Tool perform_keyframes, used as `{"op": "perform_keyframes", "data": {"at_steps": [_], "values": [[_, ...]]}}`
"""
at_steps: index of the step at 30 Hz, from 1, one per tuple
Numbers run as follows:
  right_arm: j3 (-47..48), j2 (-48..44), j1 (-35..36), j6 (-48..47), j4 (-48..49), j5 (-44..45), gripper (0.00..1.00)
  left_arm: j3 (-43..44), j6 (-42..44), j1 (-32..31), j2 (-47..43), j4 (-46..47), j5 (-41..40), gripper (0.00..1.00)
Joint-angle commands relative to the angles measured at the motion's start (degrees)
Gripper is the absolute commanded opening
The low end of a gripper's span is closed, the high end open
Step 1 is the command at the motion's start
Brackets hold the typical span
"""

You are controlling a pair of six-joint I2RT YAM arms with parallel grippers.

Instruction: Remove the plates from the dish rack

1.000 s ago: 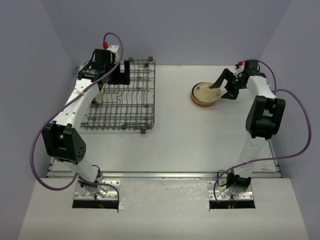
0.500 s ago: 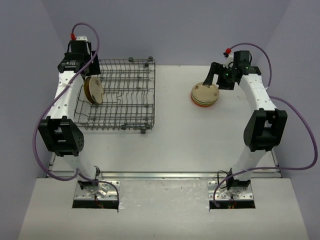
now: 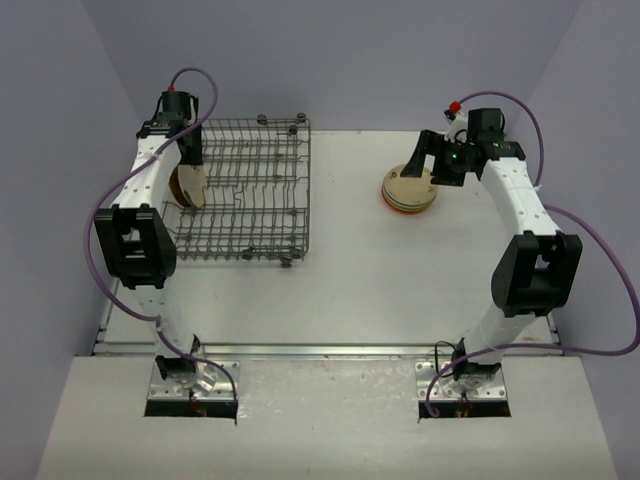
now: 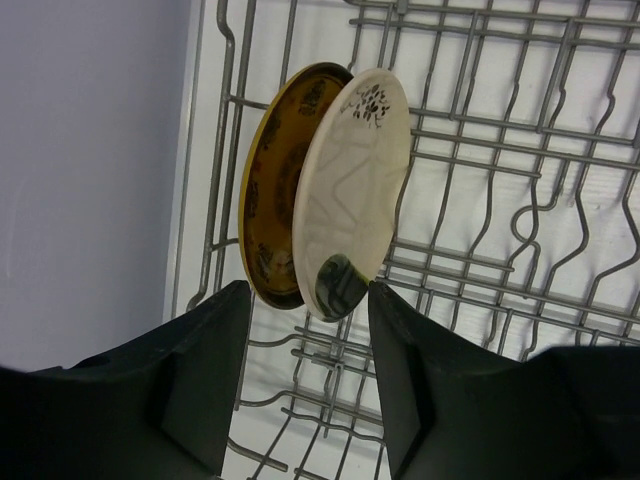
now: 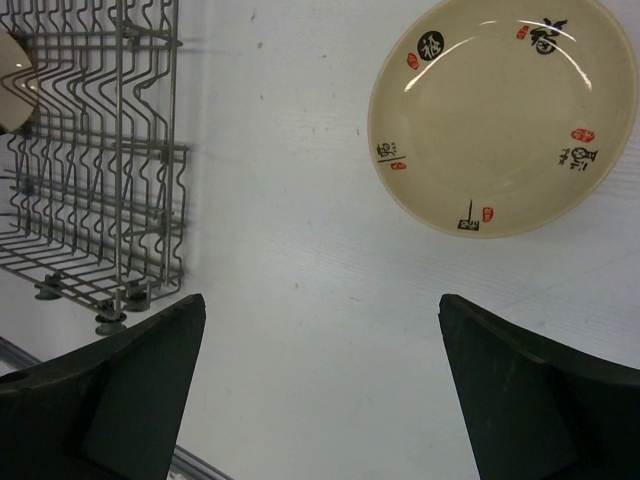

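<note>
Dish rack (image 3: 300, 190) sits on the left half of the table (image 3: 400, 290). Two plates (image 3: 187, 185) stand on edge, one behind the other, at the rack's left end. Stack of plates (image 3: 408, 190) lies on the table right of the rack, well apart.

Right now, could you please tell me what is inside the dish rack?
Two plates stand on edge at the dish rack's left side: a cream plate in front of a yellow-brown patterned plate. The cream one hides much of the other's face. Whether they touch is unclear.

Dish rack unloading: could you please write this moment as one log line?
dish rack: two plates upright | left jaws: astride both, grip unclear | right jaws: open near plate stack
</note>
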Motion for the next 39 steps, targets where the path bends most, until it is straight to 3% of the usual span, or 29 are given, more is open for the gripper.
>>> {"op": "perform_keyframes", "data": {"at_steps": [1, 27, 39], "values": [[-0.1, -1.7, 0.1, 0.5, 2.0, -1.2, 0.99, 4.3, 0.4, 0.2, 1.7, 0.1, -0.7, 0.48], [-0.2, -0.8, 0.1, 1.1, 2.3, -2.7, 0.99, 5.4, -1.5, 0.8, 10.2, 0.9, 2.5, 0.46], [1.8, 0.9, 0.2, 1.8, 1.6, -4.0, 0.99, 0.0, -1.5, 0.8, 8.2, 4.2, 4.3, 0.36]]}}
